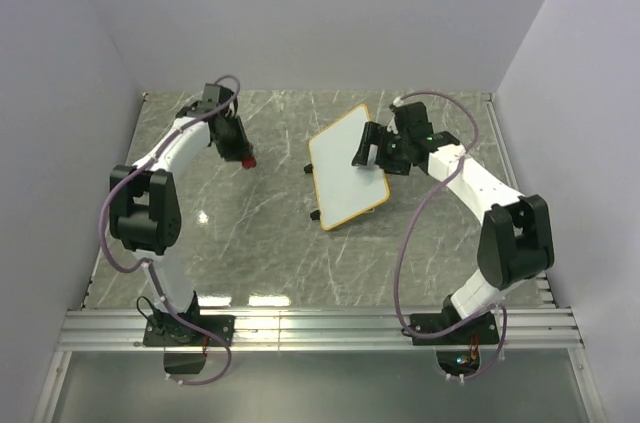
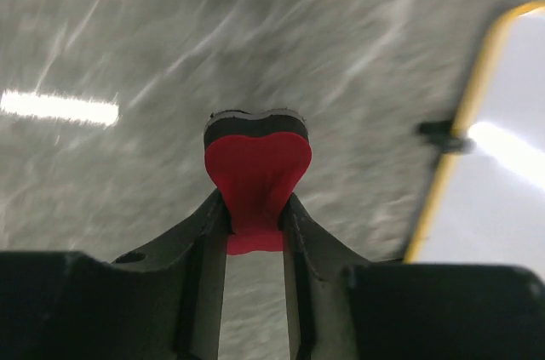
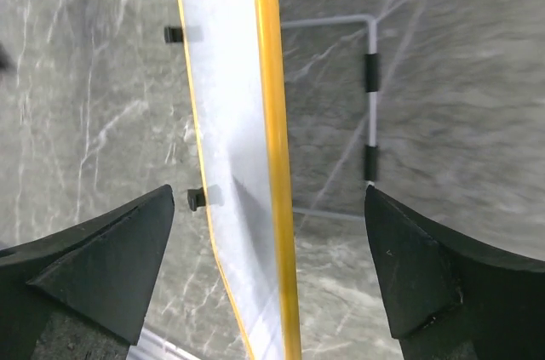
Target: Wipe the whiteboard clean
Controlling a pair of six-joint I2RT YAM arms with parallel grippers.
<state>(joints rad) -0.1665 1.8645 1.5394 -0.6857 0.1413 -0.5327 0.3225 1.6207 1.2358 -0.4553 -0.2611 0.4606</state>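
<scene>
Two claws: left claw (image 2: 255,217) pinches eraser (image 2: 257,168), right claw (image 3: 268,207) straddles whiteboard (image 3: 226,122).

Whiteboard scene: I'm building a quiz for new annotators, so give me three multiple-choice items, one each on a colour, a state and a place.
1. What colour is the rim of the whiteboard?
A blue
B orange-yellow
C green

2. How does the right gripper stand?
A open, one finger on each side of the whiteboard's edge
B shut tight
C out of view

3. Where is the eraser?
A lying on the whiteboard
B in the right gripper
C in the left gripper

Answers:
1 B: both wrist views show an orange-yellow band along the board's edge.
2 A: the right wrist view shows its fingers wide apart with the board's edge between them.
3 C: the left wrist view shows the red eraser pinched between that gripper's fingers.
</scene>
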